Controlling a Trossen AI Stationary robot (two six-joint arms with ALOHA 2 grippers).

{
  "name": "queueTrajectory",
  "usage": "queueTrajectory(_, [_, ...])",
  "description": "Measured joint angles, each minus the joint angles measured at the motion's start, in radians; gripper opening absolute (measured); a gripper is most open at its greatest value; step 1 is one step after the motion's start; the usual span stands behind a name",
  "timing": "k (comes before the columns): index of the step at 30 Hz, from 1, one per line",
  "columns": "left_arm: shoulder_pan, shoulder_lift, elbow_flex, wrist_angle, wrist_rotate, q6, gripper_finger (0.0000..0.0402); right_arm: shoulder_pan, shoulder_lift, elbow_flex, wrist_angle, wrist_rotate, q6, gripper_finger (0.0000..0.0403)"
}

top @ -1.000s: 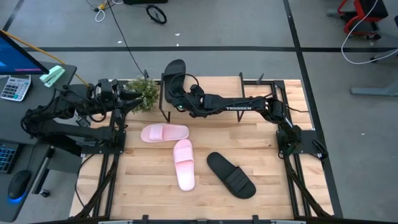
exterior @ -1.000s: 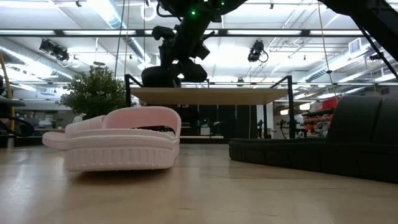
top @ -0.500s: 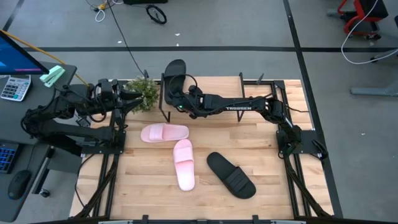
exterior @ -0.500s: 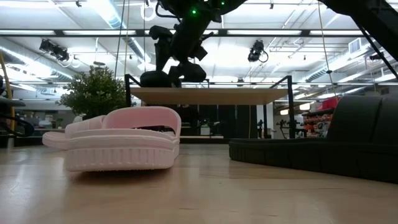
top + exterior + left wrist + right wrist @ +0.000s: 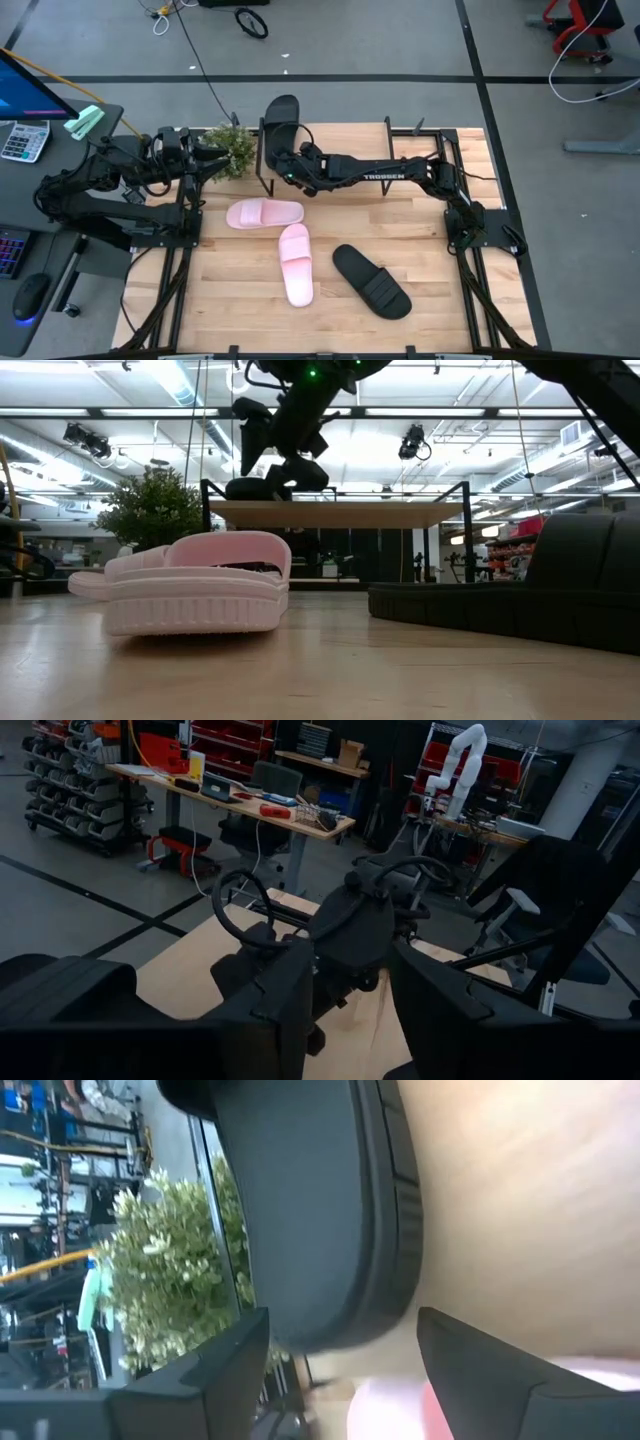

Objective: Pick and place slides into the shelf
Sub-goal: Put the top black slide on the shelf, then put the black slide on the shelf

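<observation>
One black slide lies on the left end of the shelf, its far end jutting past the board's far edge. In the low view the black slide rests flat on the shelf board. My right gripper hovers open just near of it and above it. In the right wrist view the gripper has its fingers either side of the black slide's near end, apart from it. Two pink slides and a second black slide lie on the table. My left gripper waits at the table's left edge, open.
A small potted plant stands at the shelf's left end, beside the left gripper. The right arm stretches along the shelf board from the right. In the low view a pink slide and the black slide lie close to the camera.
My right gripper has opened and let go of the black slide. It has then drawn back toward the table's near side. The slide has settled flat on the shelf's left end.
</observation>
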Motion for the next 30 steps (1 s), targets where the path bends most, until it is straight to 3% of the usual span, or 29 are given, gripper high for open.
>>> queueTrajectory(13, [0.0, 0.0, 0.0, -0.007, 0.0, 0.002, 0.0148, 0.075, -0.074, -0.001, -0.063, -0.05, -0.091, 0.0261])
queueTrajectory(20, [-0.002, 0.0, 0.0, -0.019, 0.007, 0.0, 0.0139, 0.181, -0.19, 0.0, -0.39, 0.001, -0.085, 0.0261])
queueTrajectory(26, [-0.003, 0.007, 0.0, -0.024, 0.108, 0.0, 0.014, 0.305, -0.245, 0.0, -0.647, 0.021, 0.062, 0.0261])
queueTrajectory(30, [-0.003, 0.024, 0.001, -0.045, 0.157, -0.012, 0.0148, 0.379, -0.265, 0.0, -0.726, 0.042, 0.183, 0.0261])
